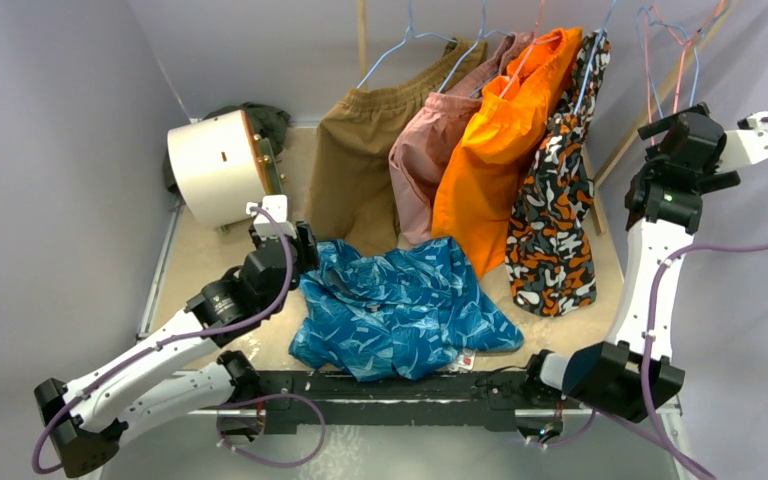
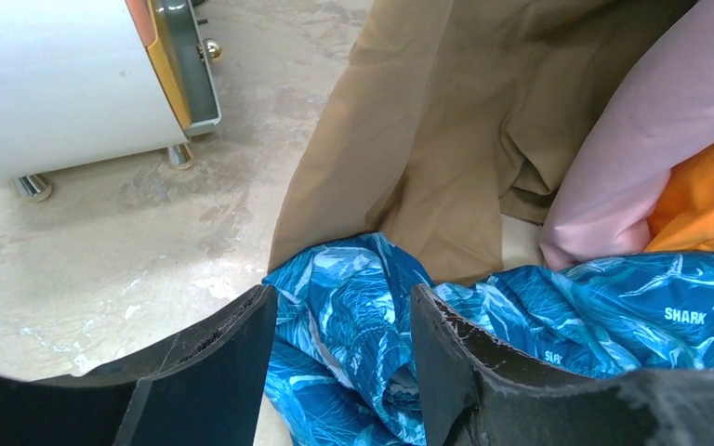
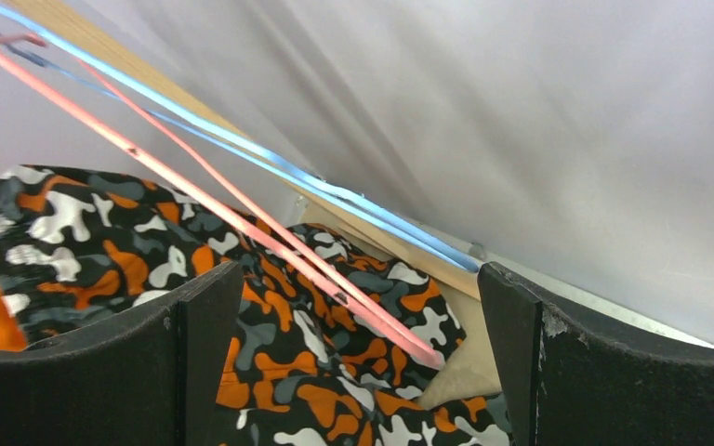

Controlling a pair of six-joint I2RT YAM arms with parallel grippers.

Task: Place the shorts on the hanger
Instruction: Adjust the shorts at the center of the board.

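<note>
The blue-and-teal shorts (image 1: 400, 310) lie crumpled on the table near the front edge, also seen in the left wrist view (image 2: 353, 325). My left gripper (image 1: 303, 250) is at their back left corner. Its jaws (image 2: 344, 302) stand apart, astride a bunched fold of the blue fabric. The pink-red wire hanger (image 1: 682, 70) hangs at the back right. My right gripper (image 1: 672, 118) is raised beside it and is wide open (image 3: 361, 271). The hanger's lower corner (image 3: 409, 344) lies between the fingers without touching them.
Brown (image 1: 360, 170), pink (image 1: 422, 165), orange (image 1: 500, 150) and camouflage shorts (image 1: 555, 210) hang in a row at the back, close behind the blue ones. A white drum-shaped appliance (image 1: 215, 165) stands at back left. A light blue hanger wire (image 3: 335, 190) and a wooden bar (image 3: 400, 246) run beside the pink one.
</note>
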